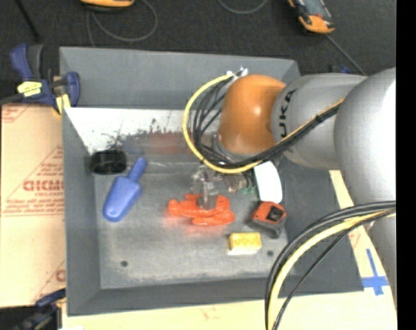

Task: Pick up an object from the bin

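My gripper (208, 196) hangs low in the middle of the bin, its metal fingers reaching down onto an orange plastic clamp-like thing (199, 211) that lies flat on the floor. The fingertips sit at the orange thing's middle, and it looks blurred around them. To the right lies a small black and orange tape measure (267, 216). A white oblong thing (268, 182) lies beside the gripper at the right, partly under the arm. A small yellow block (245, 242) rests in front of the tape measure.
A blue scoop-shaped thing (124, 192) lies at the left of the bin, with a black ring (107, 161) behind it near the back wall. The arm with its orange cover and cables covers the bin's back right.
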You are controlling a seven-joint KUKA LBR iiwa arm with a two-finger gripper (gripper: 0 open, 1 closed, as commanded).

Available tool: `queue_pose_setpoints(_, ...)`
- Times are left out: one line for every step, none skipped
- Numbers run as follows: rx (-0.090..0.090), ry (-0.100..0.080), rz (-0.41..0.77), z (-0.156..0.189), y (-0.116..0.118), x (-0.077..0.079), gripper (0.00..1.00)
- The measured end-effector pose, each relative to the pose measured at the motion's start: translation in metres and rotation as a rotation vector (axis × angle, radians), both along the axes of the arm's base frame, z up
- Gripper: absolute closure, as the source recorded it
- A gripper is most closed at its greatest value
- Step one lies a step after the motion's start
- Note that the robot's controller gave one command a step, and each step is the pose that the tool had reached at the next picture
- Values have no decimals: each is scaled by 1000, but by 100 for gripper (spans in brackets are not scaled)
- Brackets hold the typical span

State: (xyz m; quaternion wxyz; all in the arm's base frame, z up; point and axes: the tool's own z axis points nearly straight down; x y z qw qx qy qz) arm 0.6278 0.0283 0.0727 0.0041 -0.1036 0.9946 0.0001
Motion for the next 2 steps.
queue_pose_setpoints(-2,11,16,50,7,-6,100)
queue_pose_setpoints(-2,2,105,208,-19,-9,100)
